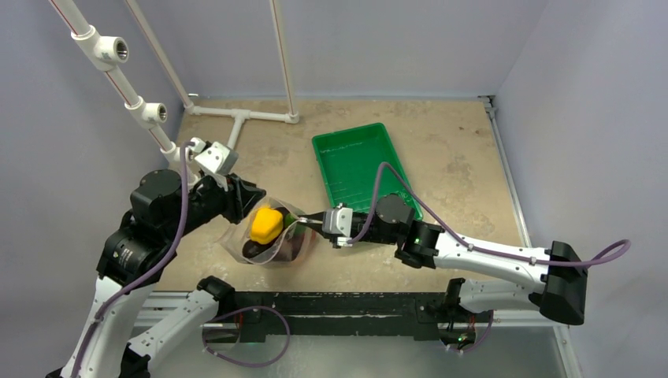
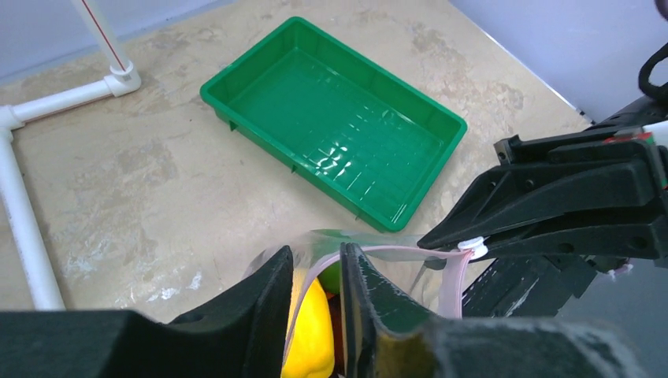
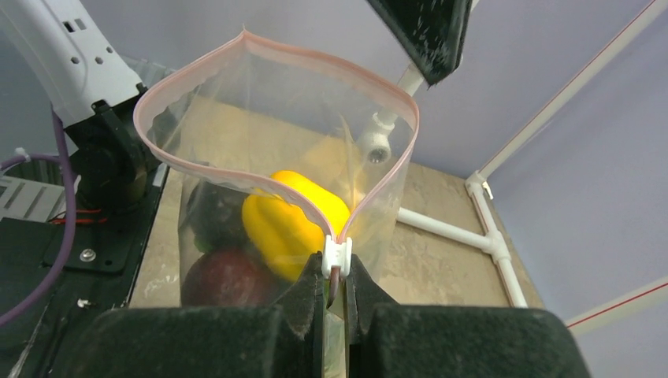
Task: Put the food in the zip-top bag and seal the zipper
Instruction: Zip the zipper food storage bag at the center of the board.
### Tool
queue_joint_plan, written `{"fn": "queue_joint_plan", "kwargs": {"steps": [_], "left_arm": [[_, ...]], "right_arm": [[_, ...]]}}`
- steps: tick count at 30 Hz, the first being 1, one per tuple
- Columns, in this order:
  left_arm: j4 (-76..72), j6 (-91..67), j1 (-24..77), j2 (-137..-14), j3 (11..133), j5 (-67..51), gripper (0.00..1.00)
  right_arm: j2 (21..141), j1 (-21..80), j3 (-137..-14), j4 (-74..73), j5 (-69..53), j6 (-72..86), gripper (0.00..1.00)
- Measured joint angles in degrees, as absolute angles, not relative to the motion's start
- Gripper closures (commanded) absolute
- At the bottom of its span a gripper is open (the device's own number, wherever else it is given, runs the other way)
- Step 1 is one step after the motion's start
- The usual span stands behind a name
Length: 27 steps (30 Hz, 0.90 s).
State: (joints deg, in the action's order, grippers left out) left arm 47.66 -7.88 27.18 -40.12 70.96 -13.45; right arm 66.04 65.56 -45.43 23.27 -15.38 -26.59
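The clear zip-top bag stands mouth-up on the table between my grippers. It holds the yellow pepper, a dark red piece, a dark piece and a green piece. The pink zipper gapes wide open. My right gripper is shut on the zipper strip just under its white slider. My left gripper is over the bag's other side. Its jaws stand a little apart, clear of the pink rim. It also shows in the top view.
The green plastic tray lies behind the bag, with nothing in it, and also shows in the left wrist view. White PVC pipes run along the back left of the table and up the left wall.
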Motion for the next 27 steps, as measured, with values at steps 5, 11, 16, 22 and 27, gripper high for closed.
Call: {"fn": "queue_joint_plan", "kwargs": {"steps": [5, 11, 16, 22, 27], "left_arm": [[47.20, -7.97, 27.18, -39.48, 72.38, -16.29, 0.51], [43.70, -7.92, 27.18, -37.93, 72.07, -26.55, 0.42], [39.42, -7.75, 27.18, -36.97, 69.52, -33.61, 0.41], [34.02, -7.33, 27.18, -36.25, 63.00, -40.80, 0.46], [30.94, -6.63, 27.18, -36.36, 59.77, -45.30, 0.50]], "right_arm": [[65.17, 65.56, -46.37, 20.34, -16.38, -26.09, 1.00], [65.52, 65.56, -50.68, 14.37, -18.22, -24.49, 1.00], [66.65, 65.56, -56.07, 9.26, -19.90, -23.11, 1.00], [67.68, 65.56, -59.68, 4.43, -22.26, -21.50, 1.00], [67.99, 65.56, -59.99, 2.57, -24.03, -20.71, 1.00]]}}
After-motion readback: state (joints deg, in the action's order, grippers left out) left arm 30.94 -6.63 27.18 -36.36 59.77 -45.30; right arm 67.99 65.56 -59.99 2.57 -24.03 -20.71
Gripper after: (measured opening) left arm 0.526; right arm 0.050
